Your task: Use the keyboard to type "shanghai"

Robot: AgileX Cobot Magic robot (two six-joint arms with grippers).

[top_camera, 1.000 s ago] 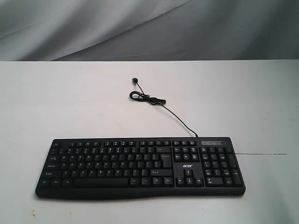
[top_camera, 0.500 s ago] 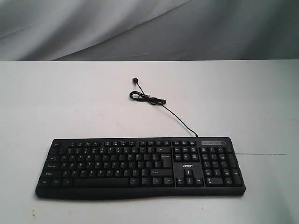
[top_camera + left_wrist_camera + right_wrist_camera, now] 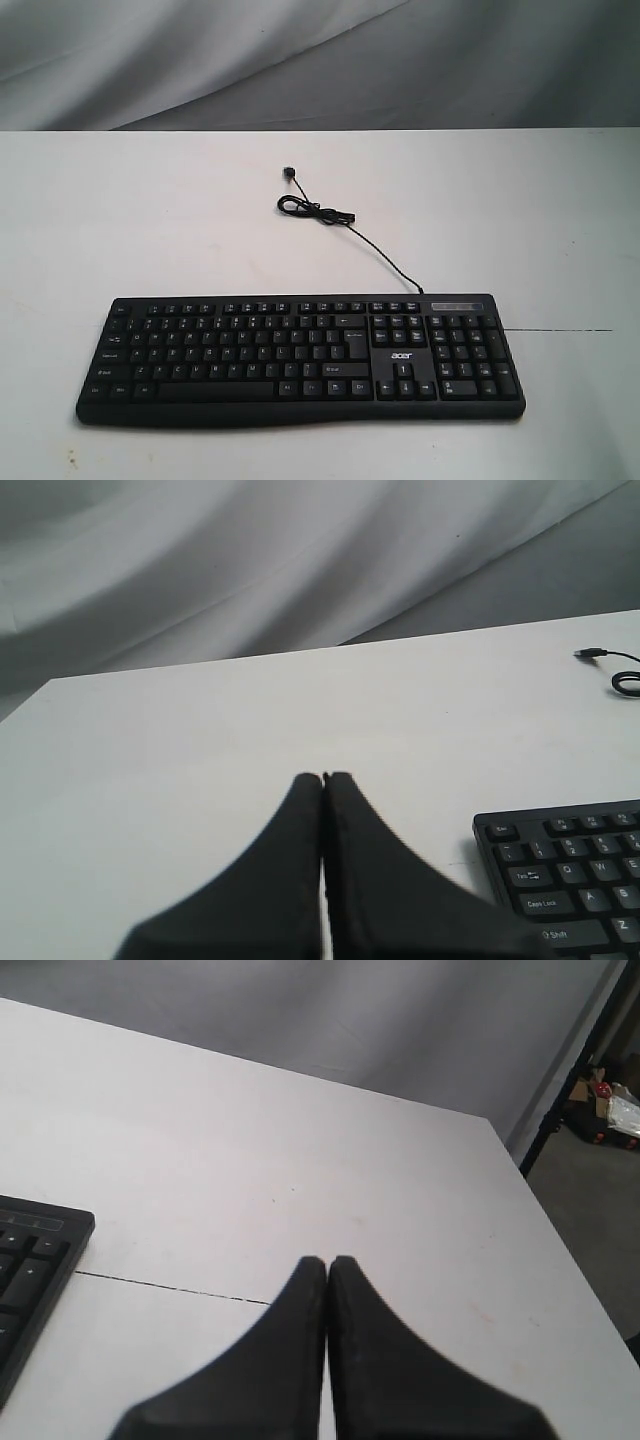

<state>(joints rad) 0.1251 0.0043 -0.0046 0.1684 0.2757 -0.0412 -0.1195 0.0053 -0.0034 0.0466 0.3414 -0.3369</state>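
Typing not yet begun, to judge by both arms parked clear of the keys. Wide black plastic keyboard point(image 3: 300, 360) with number pad and white legends, lying flat near the front edge of white tabletop point(image 3: 150, 220), letter block toward the left side, thin black cable point(image 3: 380, 250) trailing away behind it to a loose coil. Left black gripper point(image 3: 323, 778) clenched, fingertips pressed together on nothing, held over bare table just off the keyboard's left end. Right black gripper point(image 3: 327, 1260) likewise pinched closed and empty, off the number-pad end, near a thin dark line point(image 3: 170, 1290) across the surface. Neither arm visible in the exterior view.

Next, probably: carry a closed tip, most likely the left, over the home row to "S", press straight down, lift, then on to "H". Calls for landing squarely on one key alone; risk of clipping a neighbour such as "A" or "D".

No containers anywhere in view, so no contents to report.
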